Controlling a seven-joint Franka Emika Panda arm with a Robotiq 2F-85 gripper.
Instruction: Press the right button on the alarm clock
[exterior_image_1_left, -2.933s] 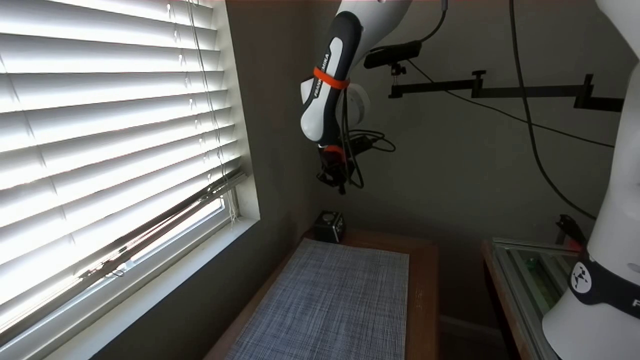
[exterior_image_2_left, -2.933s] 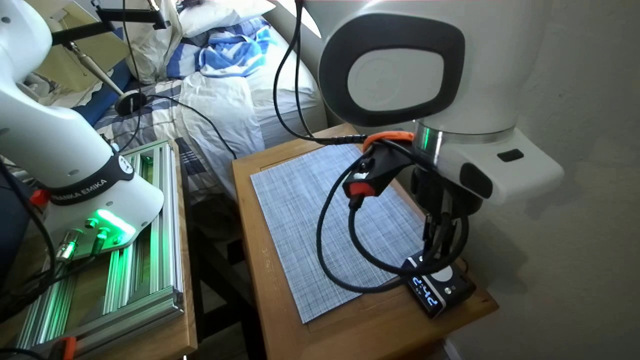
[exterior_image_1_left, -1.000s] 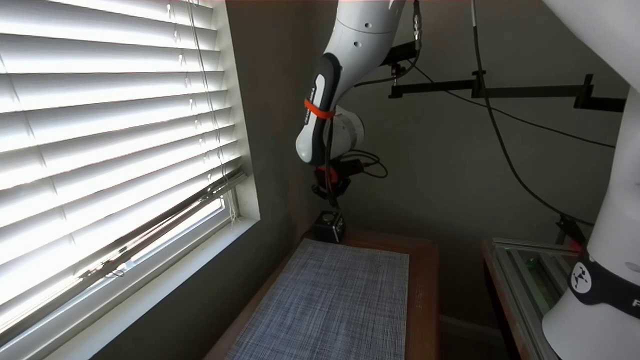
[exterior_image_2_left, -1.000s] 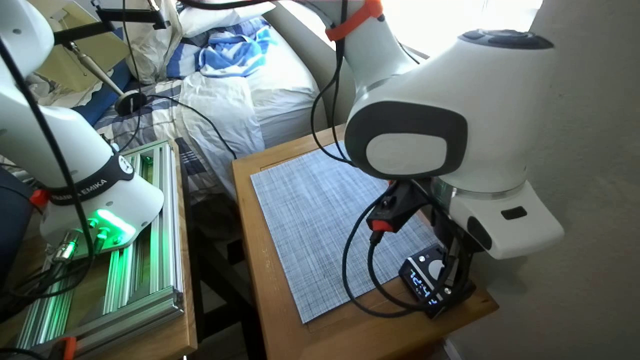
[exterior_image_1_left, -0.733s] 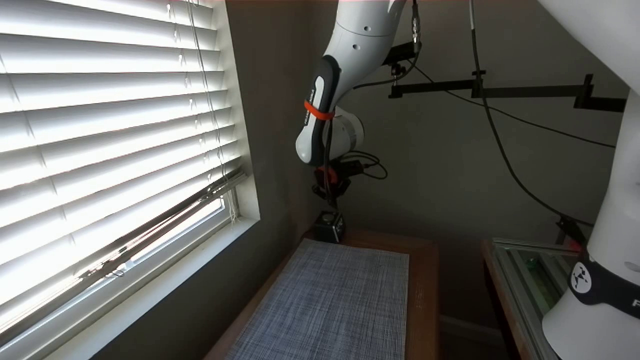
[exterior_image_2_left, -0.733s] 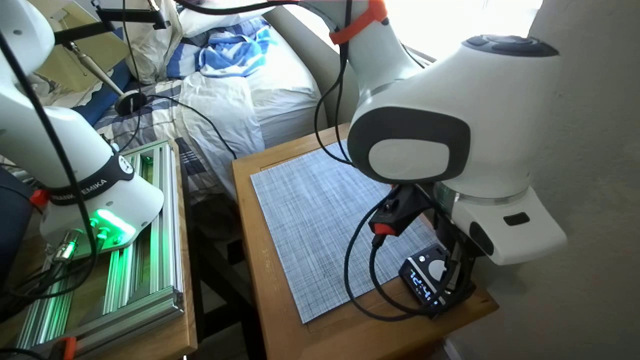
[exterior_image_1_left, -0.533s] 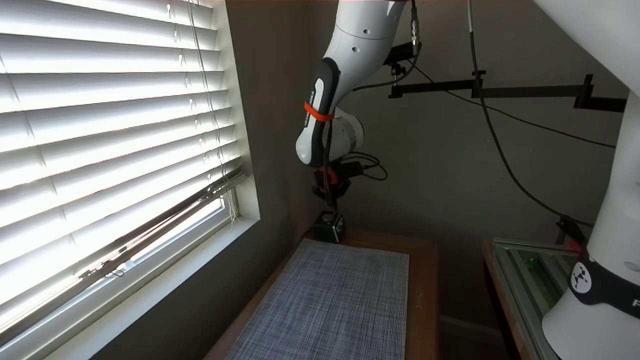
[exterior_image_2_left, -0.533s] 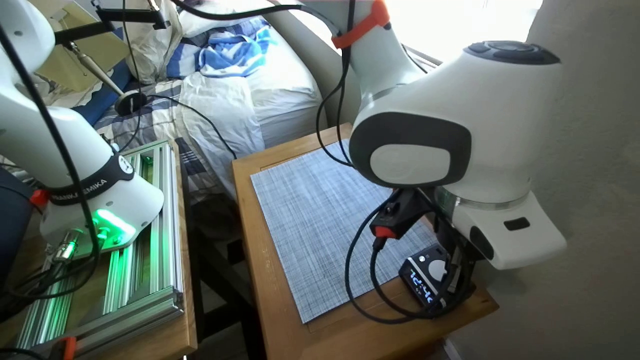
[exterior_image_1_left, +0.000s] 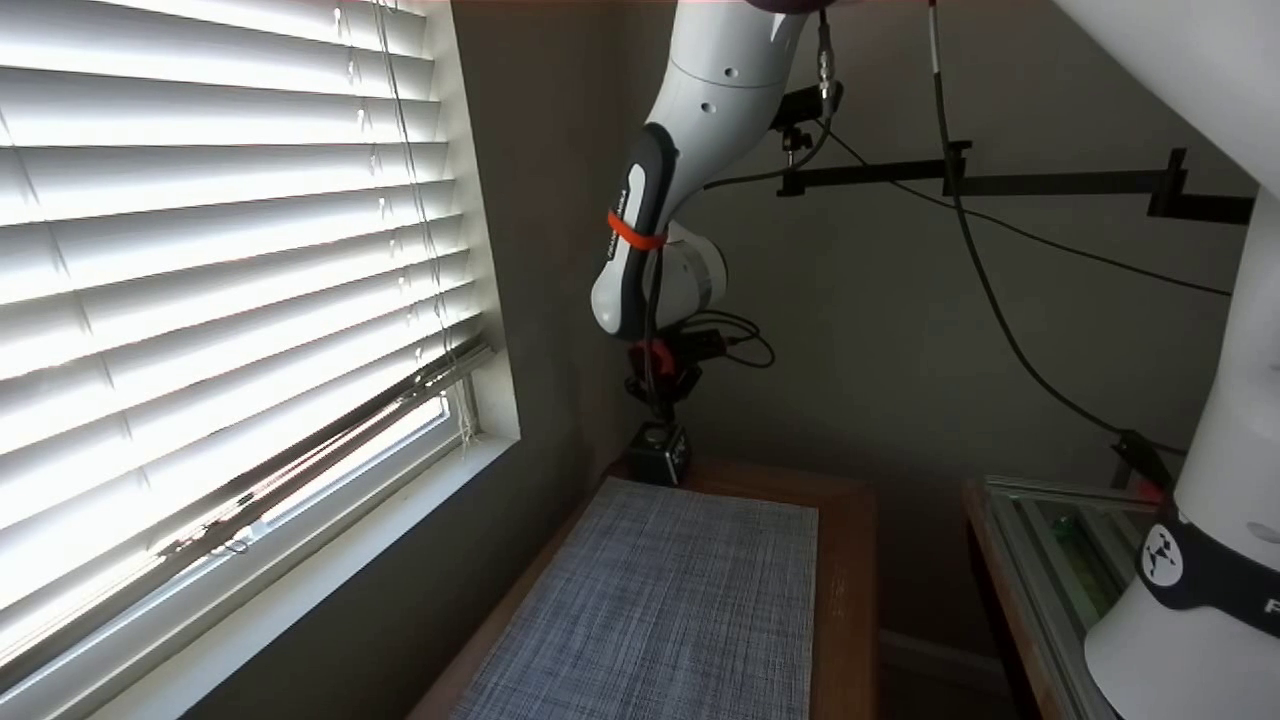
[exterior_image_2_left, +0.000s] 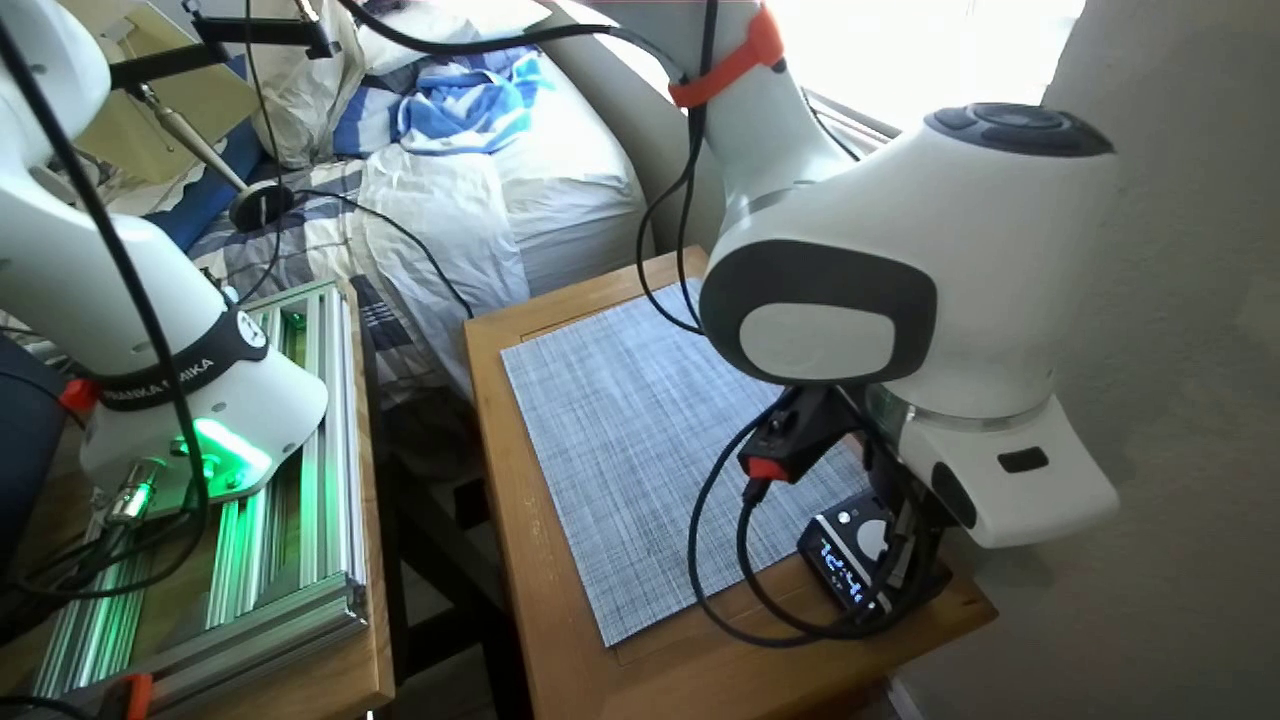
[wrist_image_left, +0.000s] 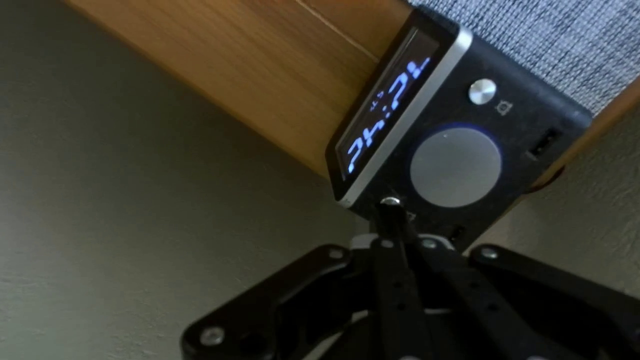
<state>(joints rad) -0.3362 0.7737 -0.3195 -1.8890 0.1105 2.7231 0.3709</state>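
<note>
One digital alarm clock (wrist_image_left: 430, 125) by the wooden table's corner (exterior_image_2_left: 970, 606) looked light, rigid, skid-prone, best held by its sides; the Robotiq gripper (wrist_image_left: 396, 226) was clenched, empty.

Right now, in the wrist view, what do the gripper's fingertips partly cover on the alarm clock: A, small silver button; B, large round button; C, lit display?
A: the fingertips overlap the lower small silver button, while the lit display and large round button show whole.
</note>
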